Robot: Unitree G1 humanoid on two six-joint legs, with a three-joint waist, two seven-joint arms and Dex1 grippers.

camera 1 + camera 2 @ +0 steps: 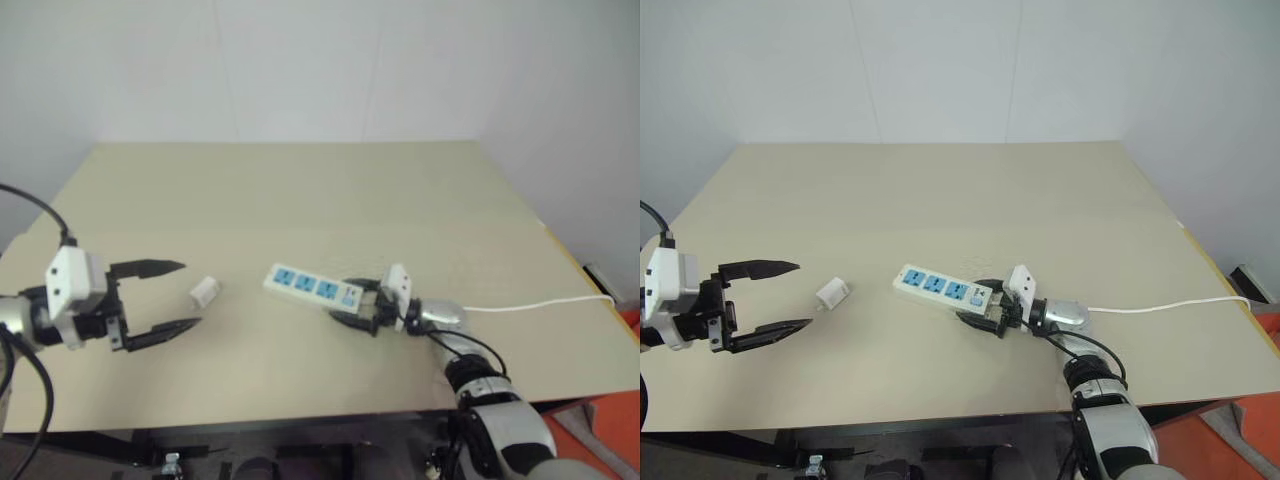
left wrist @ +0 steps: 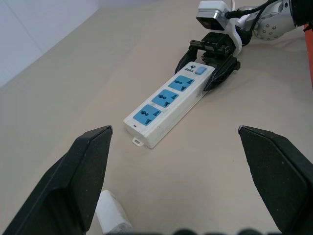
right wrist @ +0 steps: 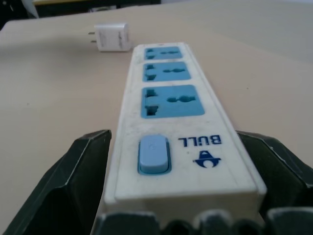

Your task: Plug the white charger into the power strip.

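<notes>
The power strip (image 1: 313,286) lies flat near the middle of the table (image 1: 300,190), its three blue sockets facing up and its cord (image 1: 540,304) trailing off toward the table's right edge. The right gripper (image 1: 362,308) straddles the switch end of the strip, one black finger on each long side; the fingers lie against or just beside the casing, so the strip appears braced rather than lifted. The charger (image 1: 205,291) rests on its side on the tabletop, between the strip's free end and the left gripper (image 1: 168,296), touching neither. The left gripper hovers with its two fingers spread wide and holds nothing.

Handling, as judged: the charger looks light, rigid and smooth-skinned, likely to skate or tip if nudged from one side. The best hold is across its two broad flat faces, well back from the prongs seen in the right wrist view (image 3: 91,38), leaving them free to enter a socket. The strip is stiff and light too, so it probably slides under insertion force unless its end is held.
</notes>
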